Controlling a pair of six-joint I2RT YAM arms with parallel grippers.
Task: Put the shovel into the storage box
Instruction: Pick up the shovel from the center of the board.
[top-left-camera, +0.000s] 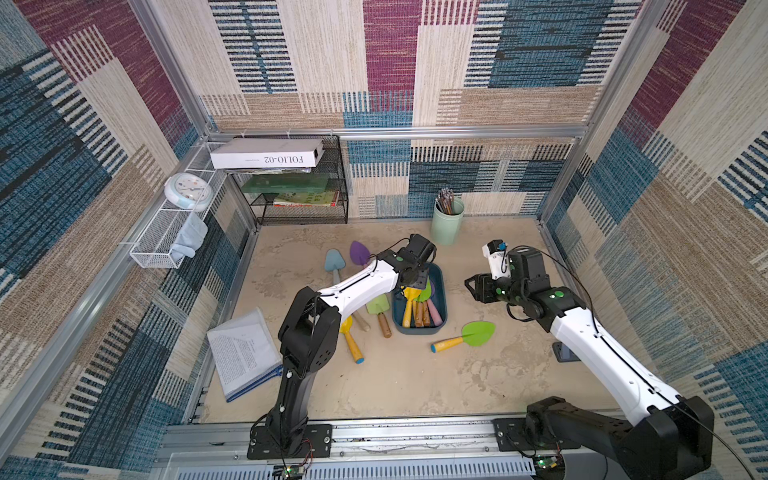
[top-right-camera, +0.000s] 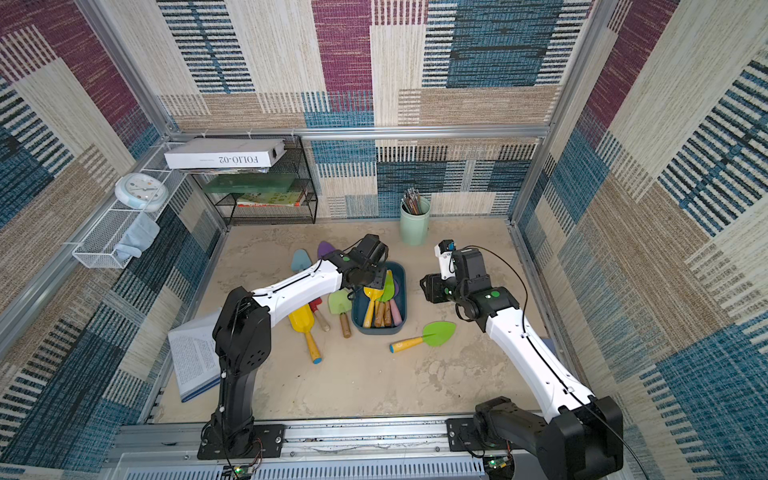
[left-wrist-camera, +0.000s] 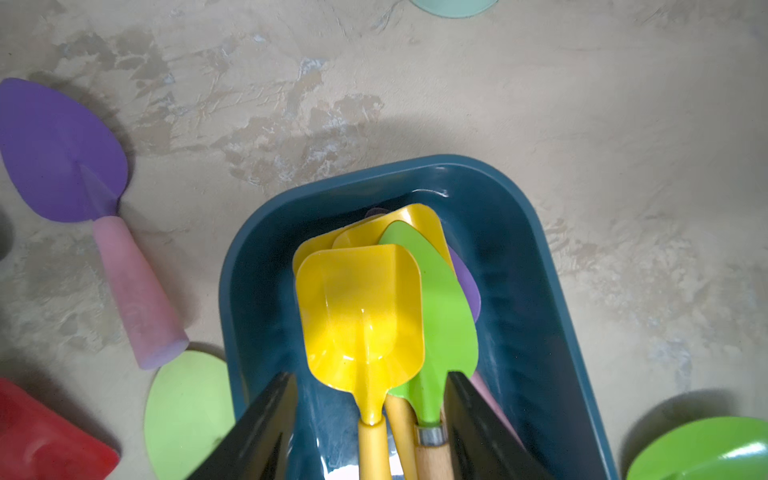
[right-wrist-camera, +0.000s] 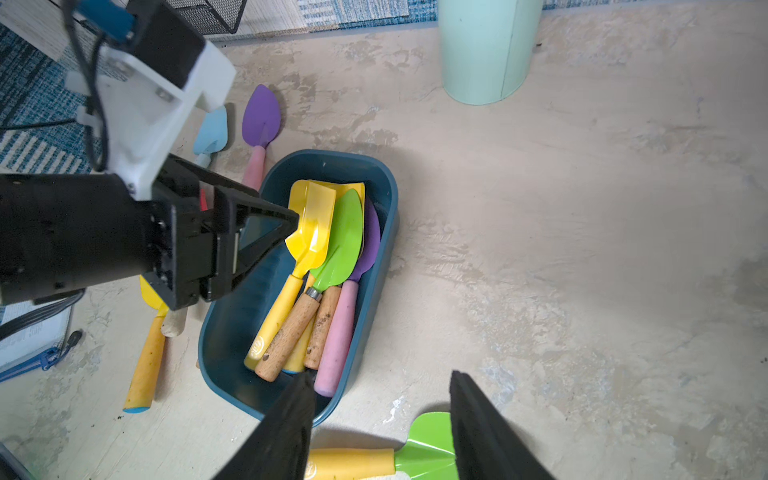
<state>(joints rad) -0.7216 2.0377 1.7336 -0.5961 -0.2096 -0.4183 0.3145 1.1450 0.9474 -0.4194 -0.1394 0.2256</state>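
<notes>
The right gripper (right-wrist-camera: 382, 374), jaws spread and empty, hangs above a green shovel (right-wrist-camera: 428, 449) lying on the desk (right-wrist-camera: 582, 249) just outside the storage box (right-wrist-camera: 332, 160). The left gripper (left-wrist-camera: 370, 376), jaws likewise spread, straddles the handle of a yellow shovel (left-wrist-camera: 361, 307) without touching it. This shovel lies inside the storage box atop others. Beyond the left gripper, a purple shovel (left-wrist-camera: 62, 153) lies on the desk.

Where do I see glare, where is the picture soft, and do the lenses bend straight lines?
Left wrist view: glare spots on the top yellow shovel and the storage box wall; the purple shovel on the table looks soft. Both top views: the wide lens makes the aluminium frame posts lean outward. Right wrist view: soft shadow on the table beside the box.
</notes>
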